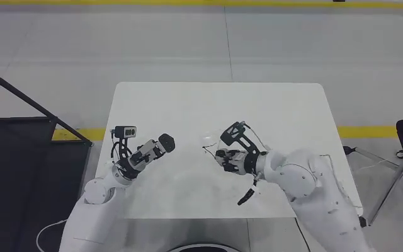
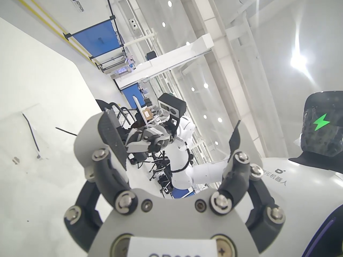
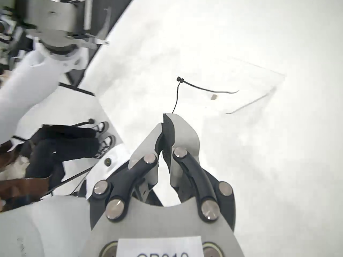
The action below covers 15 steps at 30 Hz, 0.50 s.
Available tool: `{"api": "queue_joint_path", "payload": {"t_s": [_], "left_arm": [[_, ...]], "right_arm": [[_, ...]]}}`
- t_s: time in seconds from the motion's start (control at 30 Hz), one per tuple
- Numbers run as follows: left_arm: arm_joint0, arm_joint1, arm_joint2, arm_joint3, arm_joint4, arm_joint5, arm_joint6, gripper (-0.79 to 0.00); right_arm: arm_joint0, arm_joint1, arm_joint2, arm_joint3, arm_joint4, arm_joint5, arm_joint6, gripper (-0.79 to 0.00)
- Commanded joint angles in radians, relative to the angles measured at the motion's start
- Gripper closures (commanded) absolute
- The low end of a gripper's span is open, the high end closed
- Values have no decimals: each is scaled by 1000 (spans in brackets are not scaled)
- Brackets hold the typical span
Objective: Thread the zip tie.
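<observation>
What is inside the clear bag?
A black zip tie and a small brown scrap lie within the outline of the clear bag; whether inside or on top is unclear.

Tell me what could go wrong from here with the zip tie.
The right gripper pinches the zip tie only at its very fingertips, so the thin strand could slip or swivel. The left gripper is open and well apart from it; the unsupported free end may flex away when that gripper closes in.

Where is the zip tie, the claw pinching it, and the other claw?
zip tie (image 3: 180,79), right wrist view, on its little head.
right gripper (image 3: 165,119), right wrist view, where its shut fingertips meet.
left gripper (image 2: 171,124), left wrist view, the gap between its open fingertips.
</observation>
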Motion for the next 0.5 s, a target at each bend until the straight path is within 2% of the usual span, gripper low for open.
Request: {"api": "queue_joint_path", "payload": {"t_s": [0.0,0.23,0.47], "left_arm": [[0,0,0,0,0,0,0,-785],[0,0,0,0,0,0,0,-785],[0,0,0,0,0,0,0,-785]], "right_arm": [[7,-4,-30,-9,-87,57,-24,0],[-5,-11,-78,-38,-244,164,-62,0],[-9,-15,-80,-44,-272,180,-52,0]]}}
